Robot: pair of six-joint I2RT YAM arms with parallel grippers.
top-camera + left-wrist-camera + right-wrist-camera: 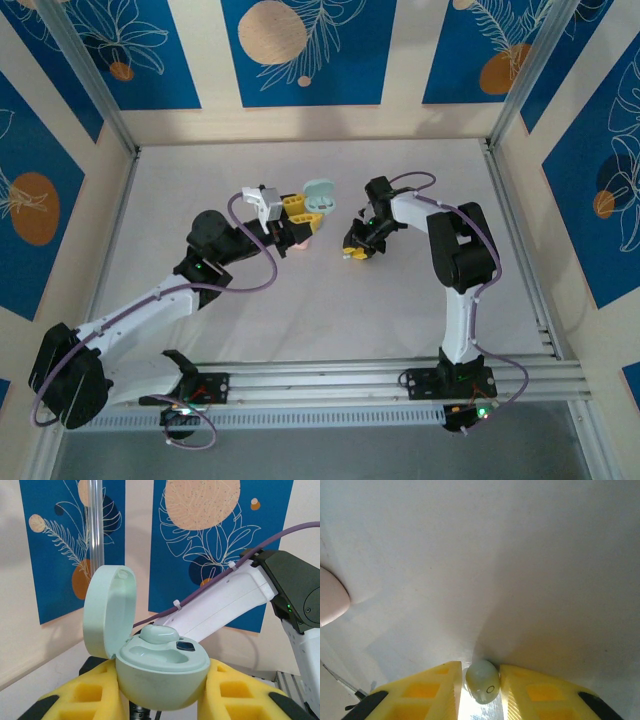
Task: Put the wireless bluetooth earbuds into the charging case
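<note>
My left gripper [160, 690] is shut on a pale mint charging case [161, 677], held upright with its lid [109, 611] swung open to the left. One mint earbud [160, 634] sits in the far slot; the near slot [150, 655] is empty. From above, the case [317, 198] shows at the yellow fingers [297, 207] of the left gripper [305, 212]. My right gripper [479, 690] pinches a second mint earbud [482, 681] between its yellow pads, low over the white table. In the top view the right gripper [357, 250] sits just right of the case.
A pink rounded case [303, 240] lies on the table under the left gripper, and its edge [331, 599] shows at the left of the right wrist view. The white right arm [225, 597] crosses behind the mint case. Walls fence the table [400, 320].
</note>
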